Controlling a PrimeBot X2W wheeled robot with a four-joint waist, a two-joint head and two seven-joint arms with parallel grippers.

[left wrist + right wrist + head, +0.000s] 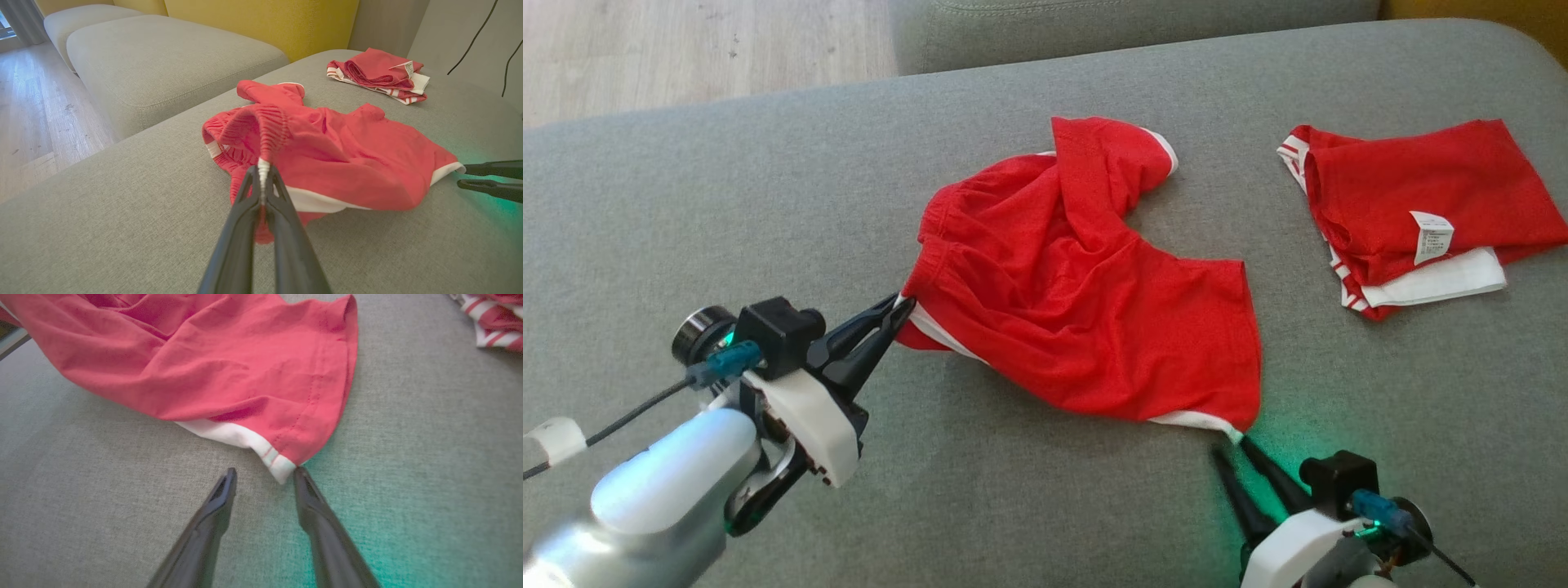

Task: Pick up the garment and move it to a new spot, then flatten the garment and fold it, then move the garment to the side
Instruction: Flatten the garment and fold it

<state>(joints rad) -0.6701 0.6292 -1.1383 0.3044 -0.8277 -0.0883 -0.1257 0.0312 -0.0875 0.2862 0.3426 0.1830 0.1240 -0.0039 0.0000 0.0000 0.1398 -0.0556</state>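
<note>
The garment [1078, 302], red shorts with white trim, lies rumpled in the middle of a grey sofa cushion [727, 204]. My left gripper [905, 306] is shut on its white-edged left end, and the left wrist view shows the cloth [347, 155] pinched between the closed fingertips [262, 167]. At the garment's near right corner my right gripper [1230, 446] is open. In the right wrist view the white-trimmed corner [282, 467] rests on the cushion just ahead of the gripper [265, 470], against its right fingertip and not pinched. The left wrist view also shows that right gripper [462, 175].
A second red and white garment [1413, 212] lies folded at the cushion's far right, with a white label on top. Wooden floor [686, 49] lies beyond the cushion's far left edge. Another grey cushion [163, 61] and a yellow backrest [261, 20] stand behind.
</note>
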